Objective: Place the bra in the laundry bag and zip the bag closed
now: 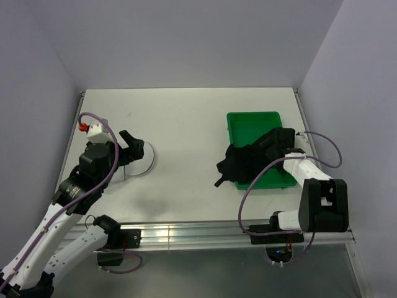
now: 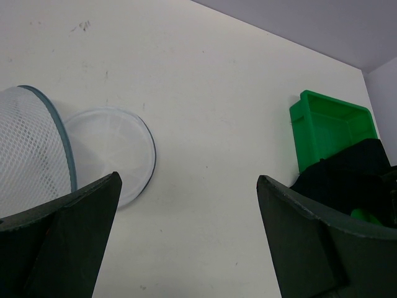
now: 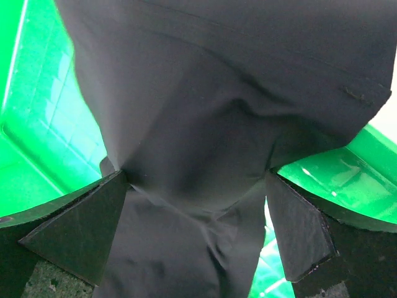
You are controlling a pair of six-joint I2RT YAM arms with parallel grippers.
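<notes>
My right hand (image 3: 197,230) is spread apart around a fold of the black bra (image 3: 211,124) lying over the green tray (image 3: 37,124), so I should squeeze gently and grab lots of cloth, while my left hand (image 2: 186,236), also spread apart, hangs beside the white laundry bag (image 2: 28,149)

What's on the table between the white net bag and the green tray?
A clear round disc, next to the bag. The left wrist view shows otherwise bare table between the laundry bag and the green tray.
</notes>
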